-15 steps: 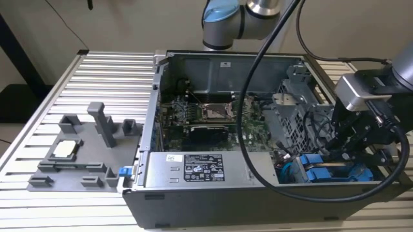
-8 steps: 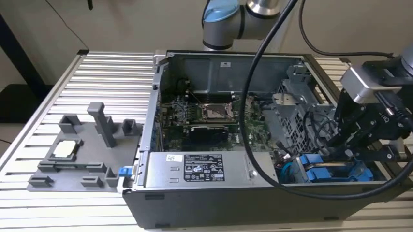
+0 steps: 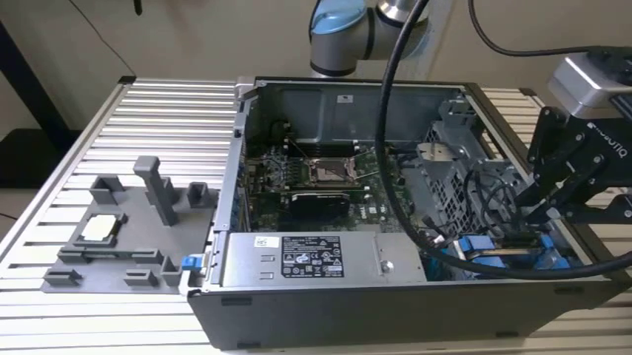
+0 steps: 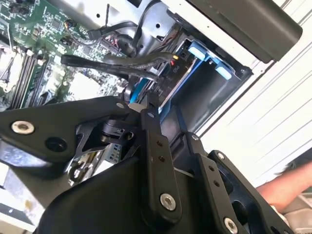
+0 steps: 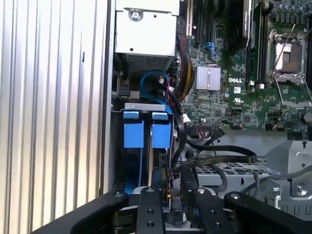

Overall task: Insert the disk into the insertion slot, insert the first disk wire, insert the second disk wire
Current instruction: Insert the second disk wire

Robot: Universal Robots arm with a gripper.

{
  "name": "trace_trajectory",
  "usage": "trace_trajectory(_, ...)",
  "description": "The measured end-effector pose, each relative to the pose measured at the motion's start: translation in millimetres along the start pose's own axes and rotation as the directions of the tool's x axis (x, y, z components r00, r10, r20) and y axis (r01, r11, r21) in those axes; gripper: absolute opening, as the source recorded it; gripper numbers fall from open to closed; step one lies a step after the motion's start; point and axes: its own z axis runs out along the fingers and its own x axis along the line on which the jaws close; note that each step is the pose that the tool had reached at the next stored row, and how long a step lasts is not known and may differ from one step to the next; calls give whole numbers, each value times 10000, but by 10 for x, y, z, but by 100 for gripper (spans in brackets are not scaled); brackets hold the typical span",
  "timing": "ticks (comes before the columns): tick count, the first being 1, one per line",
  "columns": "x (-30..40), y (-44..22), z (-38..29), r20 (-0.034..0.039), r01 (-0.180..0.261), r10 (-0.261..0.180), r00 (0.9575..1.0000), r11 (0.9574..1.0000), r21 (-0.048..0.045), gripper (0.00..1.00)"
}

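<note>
The open computer case (image 3: 395, 222) lies on a ribbed aluminium table (image 3: 59, 325), with the arm's black gripper (image 3: 538, 218) reaching down into its near corner on the exterior view's right. There the disk (image 3: 493, 251), in its bright blue carrier, already sits inside the insertion slot (image 3: 454, 159), the bay beside the grey perforated metal on that side of the case. In the first wrist view the blue carrier tabs (image 5: 146, 131) stand side by side at the mouth of the bay, and the gripper's fingers (image 5: 148, 207) come down just over the edge of the drive, with black wires (image 5: 219, 151) looping across the bay beside them. In the second wrist view the fingers (image 4: 151, 131) stand part open at the edge of the disk (image 4: 178, 73). The green motherboard (image 3: 316, 177) fills the middle of the case, and the grey power supply box (image 3: 306, 259) with its white sticker lies along the near wall. On the exterior view's left, right beside the case, a grey plastic fixture tray (image 3: 118, 237) with upright posts rests on the table. Part of a person's hand (image 4: 287, 187) shows beyond the case in the second wrist view.
</note>
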Motion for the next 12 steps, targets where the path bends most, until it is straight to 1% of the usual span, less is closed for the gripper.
trace_trajectory(12, 0, 0, -1, 19, 1, -1, 10000, 10000, 0, 30)
